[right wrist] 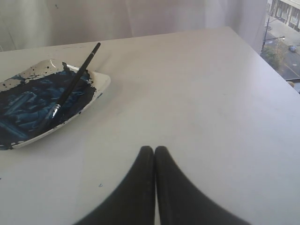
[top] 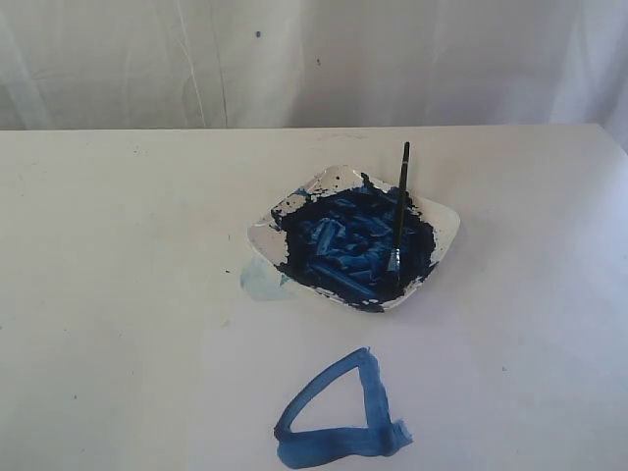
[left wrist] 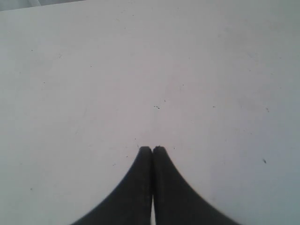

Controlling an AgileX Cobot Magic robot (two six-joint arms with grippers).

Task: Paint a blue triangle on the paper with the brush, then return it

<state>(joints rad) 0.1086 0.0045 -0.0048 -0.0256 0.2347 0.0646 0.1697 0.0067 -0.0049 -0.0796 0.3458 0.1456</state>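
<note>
At mid-worktop the brush lies in the dish, and the blue triangle looks finished. My left hand and right hand are pressed together, empty. I judge the return done, so I need only keep clear.

My tool hangs pinched together, empty, above the worktop. The brush lies in the dish of blue paint, handle jutting over its rim.

The triangle is blue, the brush black, the dish white-rimmed.
</note>
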